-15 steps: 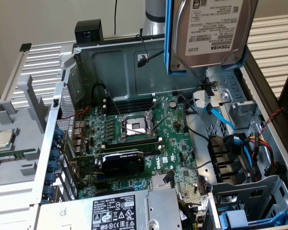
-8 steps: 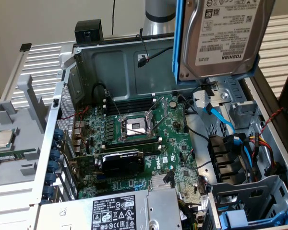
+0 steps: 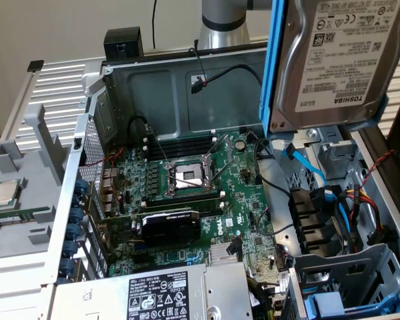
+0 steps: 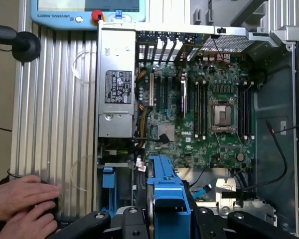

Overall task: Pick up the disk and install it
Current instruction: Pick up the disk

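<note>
A ribbed metal table (image 4: 55, 109) carries the open computer case (image 4: 276, 84) and a blue teach pendant (image 4: 89, 19).

An open computer case (image 3: 187, 87) lies across the middle of the exterior view, its green motherboard (image 3: 250, 220) carrying an empty processor socket (image 3: 187, 177) at centre and a black graphics card (image 3: 170, 227) just below it. A silver power supply (image 3: 167, 297) with a black-and-white warning label sits at the bottom edge, and blue cables (image 3: 310, 170) run beside the drive cage (image 3: 350, 270) at lower right. A small square processor chip (image 3: 5, 193) lies at the left edge.
</note>
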Available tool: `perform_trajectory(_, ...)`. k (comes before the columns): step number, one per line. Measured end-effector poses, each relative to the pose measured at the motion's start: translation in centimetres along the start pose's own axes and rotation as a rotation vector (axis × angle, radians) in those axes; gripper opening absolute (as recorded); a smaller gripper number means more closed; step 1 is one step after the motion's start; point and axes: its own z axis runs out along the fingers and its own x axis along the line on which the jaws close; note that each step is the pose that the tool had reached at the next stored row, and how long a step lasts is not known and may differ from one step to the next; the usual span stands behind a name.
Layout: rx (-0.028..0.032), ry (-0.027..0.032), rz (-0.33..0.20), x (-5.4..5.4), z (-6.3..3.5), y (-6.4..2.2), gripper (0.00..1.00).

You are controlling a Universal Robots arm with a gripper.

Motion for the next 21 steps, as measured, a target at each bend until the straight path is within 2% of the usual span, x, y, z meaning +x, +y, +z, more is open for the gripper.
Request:
perform_trajectory(3, 0.0001, 0.0028, 0.0, 0.0, 0.22, -0.22, 0.37)
perform_trajectory(4, 0.0009, 0.0061, 0.0, 0.0, 0.3, -0.22, 0.37)
perform_trajectory(6, 0.0034, 0.0159, 0.001, 0.0, 0.41, -0.23, 0.37)
perform_trajectory(8, 0.0063, 0.0291, 0.001, 0.0, 0.49, -0.31, 0.37)
perform_trajectory(10, 0.0071, 0.0354, 0.002, 0.1, 0.52, -0.81, 0.37)
perform_trajectory(13, 0.0076, 0.0395, 0.002, 0.2, 0.64, -1.65, 0.37)
perform_trajectory(17, 0.0094, 0.0409, 0.002, 0.5, 0.99, -2.35, 0.37)
perform_trajectory(21, 0.0134, 0.0408, 0.002, 1.2, 1.43, -2.54, 0.37)
